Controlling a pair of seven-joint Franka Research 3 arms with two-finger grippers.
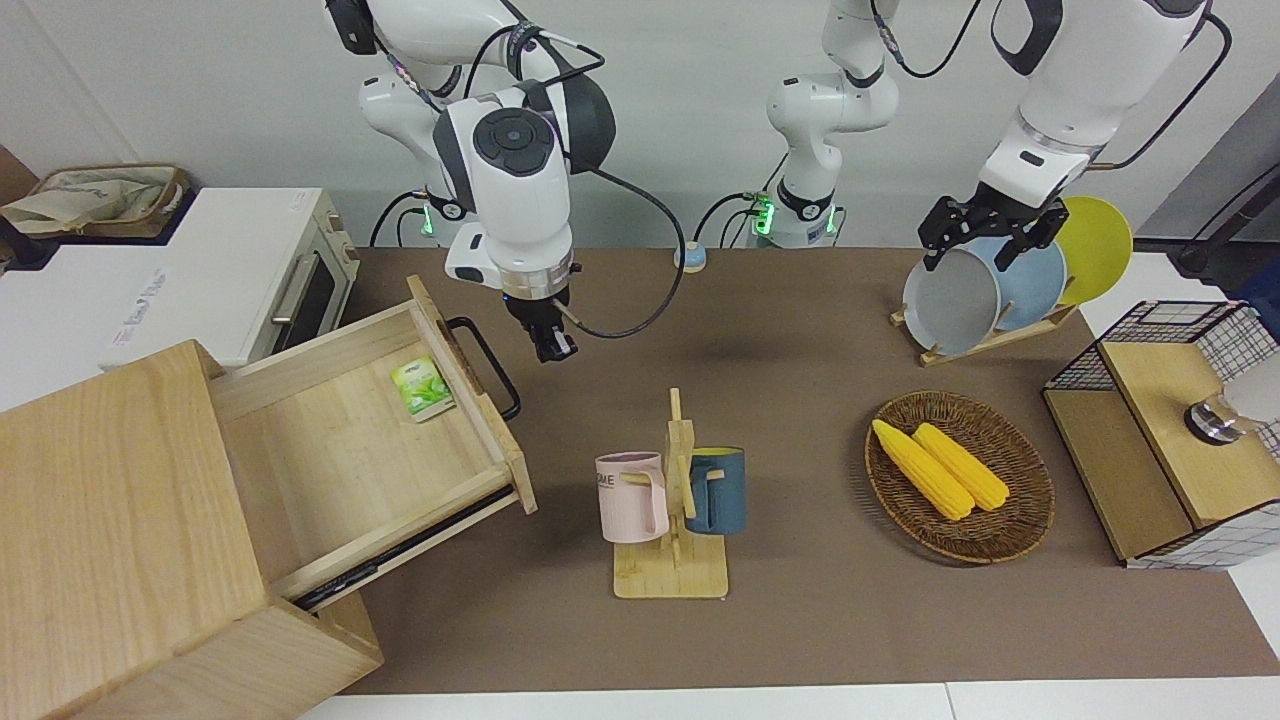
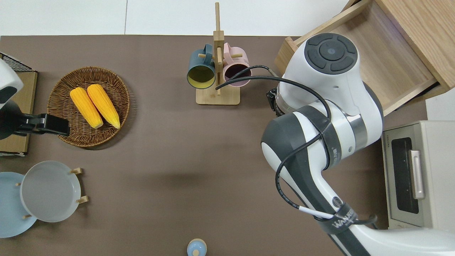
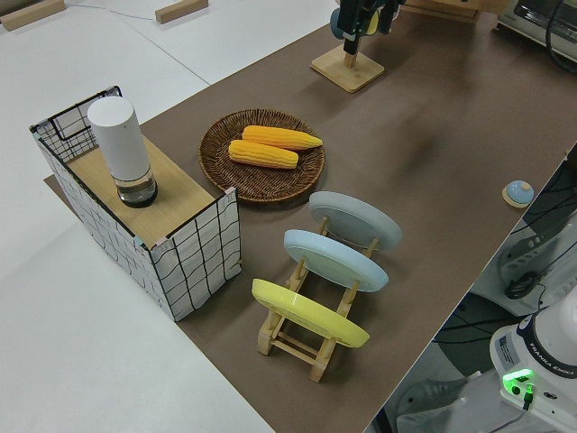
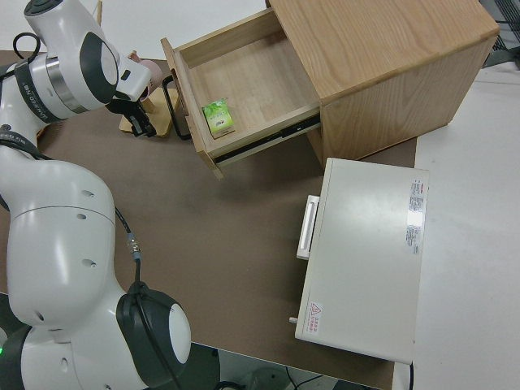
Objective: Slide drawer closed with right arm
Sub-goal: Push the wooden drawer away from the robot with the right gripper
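Note:
The drawer (image 1: 350,470) stands pulled far out of the pale wooden cabinet (image 1: 110,520), with a small green packet (image 1: 421,387) lying in it. The black bar handle (image 1: 497,370) on its front faces the middle of the table. My right gripper (image 1: 552,345) is shut and empty. It hangs low over the brown mat close beside the handle, without touching it. The right side view shows the gripper (image 4: 145,126) next to the handle (image 4: 172,101). In the overhead view the arm hides the gripper and much of the drawer (image 2: 387,67). My left arm is parked.
A wooden mug rack (image 1: 672,570) with a pink and a blue mug stands beside the drawer front. A white toaster oven (image 1: 230,270) is beside the cabinet, nearer the robots. A wicker basket (image 1: 1000,545) of corn, a plate rack (image 1: 985,290) and a mesh box (image 1: 1170,440) are toward the left arm's end.

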